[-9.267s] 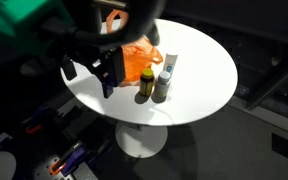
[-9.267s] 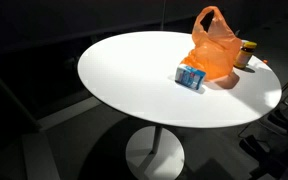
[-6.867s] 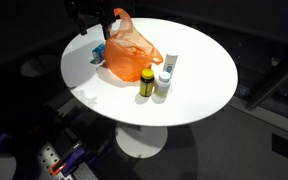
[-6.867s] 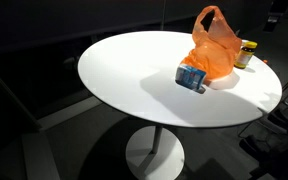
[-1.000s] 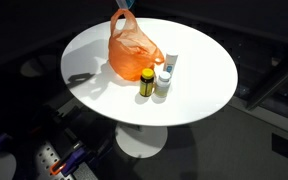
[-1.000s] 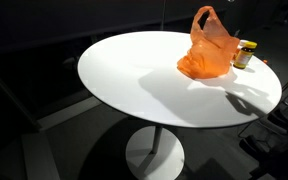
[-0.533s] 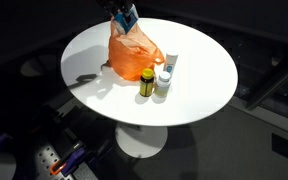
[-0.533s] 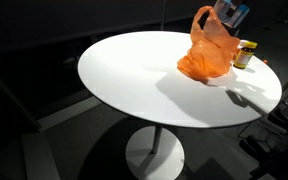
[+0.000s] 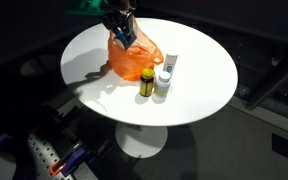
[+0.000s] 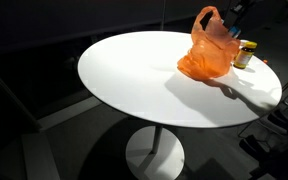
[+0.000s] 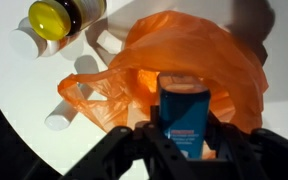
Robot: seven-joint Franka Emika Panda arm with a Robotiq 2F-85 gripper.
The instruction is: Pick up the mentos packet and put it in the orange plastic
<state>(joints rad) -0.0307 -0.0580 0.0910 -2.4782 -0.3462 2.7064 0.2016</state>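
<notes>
The mentos packet [image 11: 184, 112] is a small blue packet with white marking, and my gripper [image 11: 184, 135] is shut on it, one dark finger on each side. It hangs just above the mouth of the orange plastic [image 11: 189, 50], a crinkly bag whose loop handles [image 11: 87, 95] lie to the left. In an exterior view the gripper [image 9: 124, 30] holds the packet [image 9: 127, 36] over the top of the bag [image 9: 134, 62]. From the opposite side the bag [image 10: 210, 55] stands near the far right of the table.
A dark bottle with a yellow cap [image 9: 147, 82] and an upright white tube [image 9: 164, 74] stand right beside the bag on the round white table [image 9: 204, 60]. The bottle's yellow cap [image 11: 56, 16] shows top left in the wrist view. Dark floor surrounds the table.
My gripper has come down with the blue packet, from above the bag's handles to just over its mouth. Bag, bottle and tube have not moved.
</notes>
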